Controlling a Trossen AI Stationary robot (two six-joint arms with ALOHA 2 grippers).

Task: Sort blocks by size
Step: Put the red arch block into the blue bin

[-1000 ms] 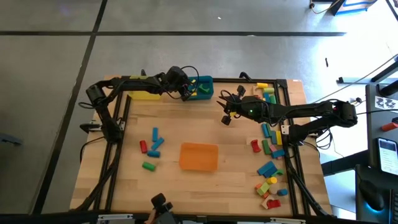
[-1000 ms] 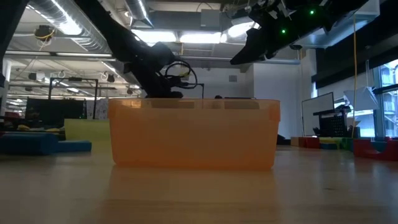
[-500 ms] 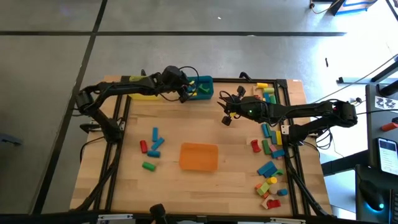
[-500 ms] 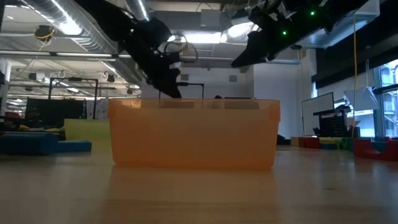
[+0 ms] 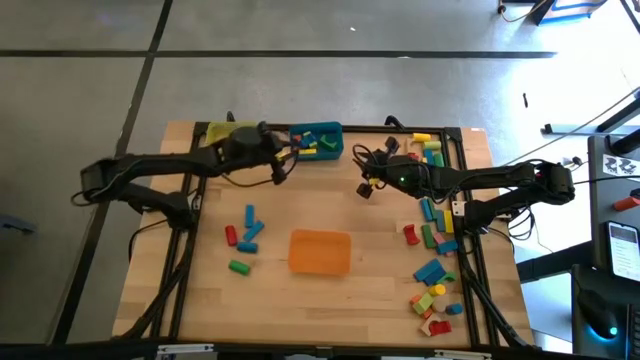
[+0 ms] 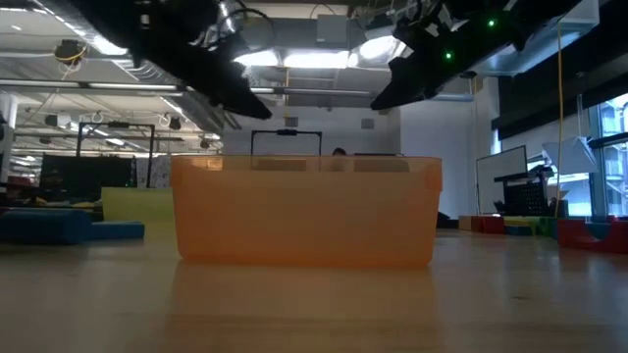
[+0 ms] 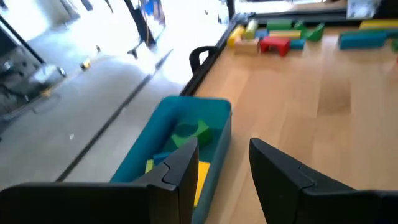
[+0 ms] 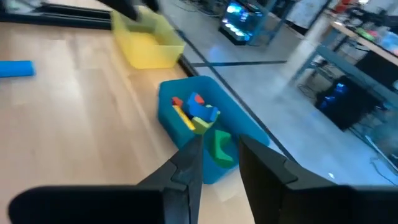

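Overhead, a wooden desk point(image 5: 330, 200) carries three bins: a yellow bin point(image 5: 222, 133) and a teal bin point(image 5: 322, 140) along the far edge, and an orange bin point(image 5: 320, 251) near the middle. The left hand point(image 5: 283, 166) is raised above the desk just beside the teal bin; in its wrist view the two fingers point(image 7: 186, 163) stand apart with bare space between them, released and carrying nothing. The right hand point(image 5: 366, 188) hangs over the desk on the other side of the teal bin; in its wrist view a narrow gap shows between the fingers point(image 8: 189, 163), and whether anything is pinched there cannot be told. The blocks point(image 5: 433, 240) lie mostly along the right side of the desk, from the far corner down to the near edge, in red, green, blue, yellow and orange. A smaller group point(image 5: 245, 236) of blue, red and green pieces lies left of the orange bin. Several blocks point(image 8: 198, 115) already rest inside the teal bin, among them a green arch point(image 8: 221, 146). In the low view the orange bin fills the foreground, with both arms above it.
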